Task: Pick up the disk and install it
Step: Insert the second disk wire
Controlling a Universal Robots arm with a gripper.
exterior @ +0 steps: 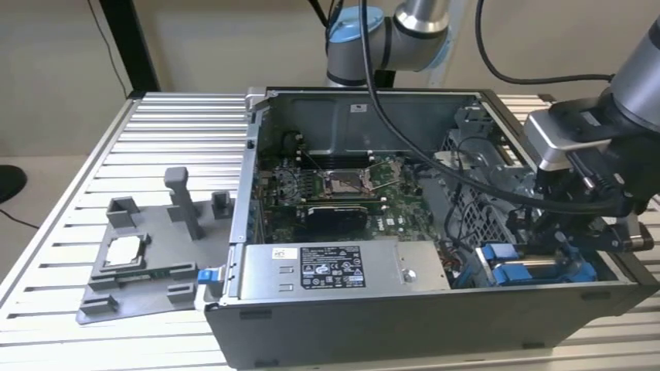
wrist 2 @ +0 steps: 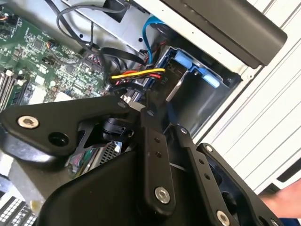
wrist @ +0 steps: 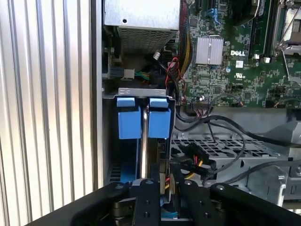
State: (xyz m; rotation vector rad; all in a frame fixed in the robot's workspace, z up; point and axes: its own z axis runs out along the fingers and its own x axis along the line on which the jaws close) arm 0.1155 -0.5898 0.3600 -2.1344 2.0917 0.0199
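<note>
Slatted metal table (exterior: 154,147), open computer case (exterior: 413,325), gripper (wrist: 160,188) at the disk (wrist: 153,155) in its bay

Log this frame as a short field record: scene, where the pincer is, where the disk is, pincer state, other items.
scene: open computer case on a slatted metal table
pincer: low inside the case, at the drive bay in the corner toward the exterior view's right
disk: blue carrier tabs seen in the bay, directly beyond the pincer
pincer state: cannot tell
other items: power supply; motherboard; grey fixture tray on the exterior view's left
</note>
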